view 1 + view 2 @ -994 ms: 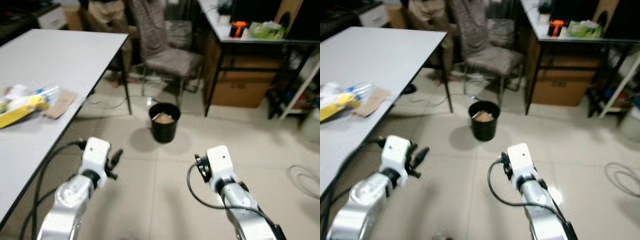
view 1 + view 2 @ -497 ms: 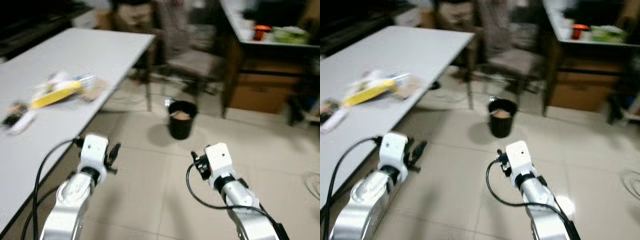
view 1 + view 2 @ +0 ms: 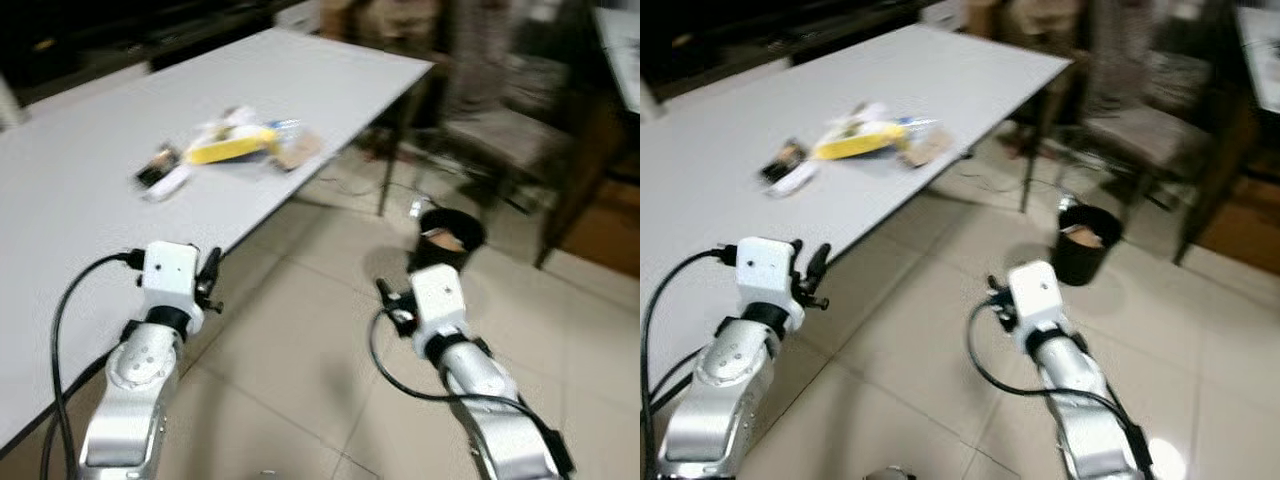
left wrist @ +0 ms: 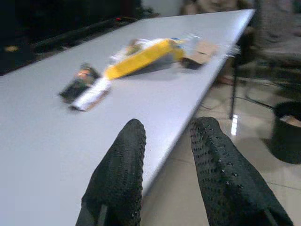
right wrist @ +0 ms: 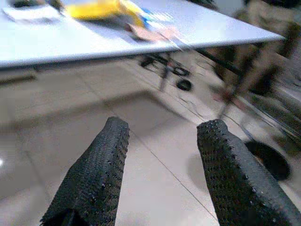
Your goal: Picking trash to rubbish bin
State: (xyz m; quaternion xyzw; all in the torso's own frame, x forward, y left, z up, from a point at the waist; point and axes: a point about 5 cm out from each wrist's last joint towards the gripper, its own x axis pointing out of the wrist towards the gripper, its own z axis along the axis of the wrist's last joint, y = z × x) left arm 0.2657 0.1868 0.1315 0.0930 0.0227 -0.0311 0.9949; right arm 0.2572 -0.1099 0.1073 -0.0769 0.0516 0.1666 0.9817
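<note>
Two grippers empty, nothing held: left gripper [image 4: 167, 155] with fingers apart at the table [image 3: 60, 190] edge, right gripper [image 5: 162, 165] spread wide above bare floor. Since a second ago, view swung left toward the table; trash pile [image 3: 235, 148] now near frame centre, was at far left. Beyond, bin [image 3: 445, 238] on the floor past the table corner, some scrap already inside. Likely turning for another pickup; reach not begun.
</note>
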